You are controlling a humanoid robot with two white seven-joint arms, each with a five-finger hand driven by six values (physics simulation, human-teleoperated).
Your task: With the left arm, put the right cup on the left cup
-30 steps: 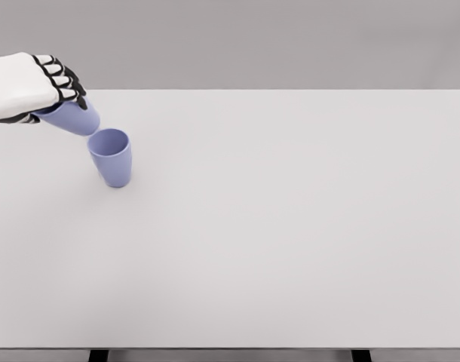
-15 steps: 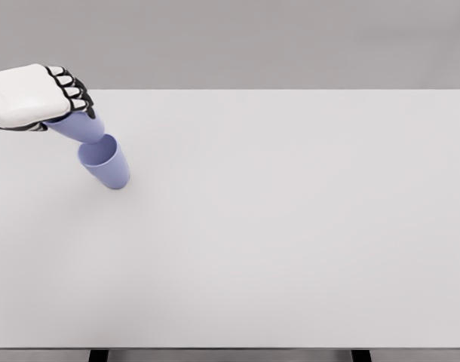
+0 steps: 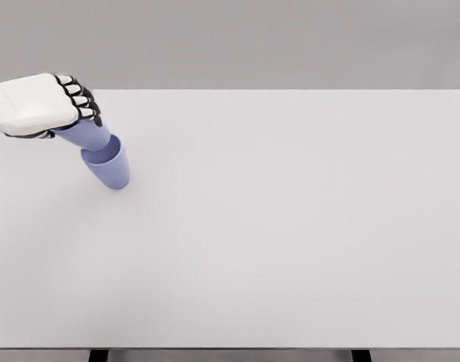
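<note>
My left hand (image 3: 45,105) is curled tight around the upper part of the held cup (image 3: 85,137), fingers wrapped over its rim end so that only the lower body shows below my knuckles. That cup is tilted, its base pointing down and to the right into the mouth of the standing cup (image 3: 109,166), which sits near the far left corner of the table (image 3: 290,226). The two are touching or nearly so at the lower cup's rim; I cannot tell how deep the held one has gone in.

Both cups look like thin, stiff plastic tumblers, so I judge them light and a little slick. A light cup below will tip or skid if I press at an angle, and it already seems to lean. The grip around the wide upper end seems right, since the taper leaves the narrow base free to nest.

Nothing else stands on the table, so nothing blocks the way. My right arm is out of view.
</note>
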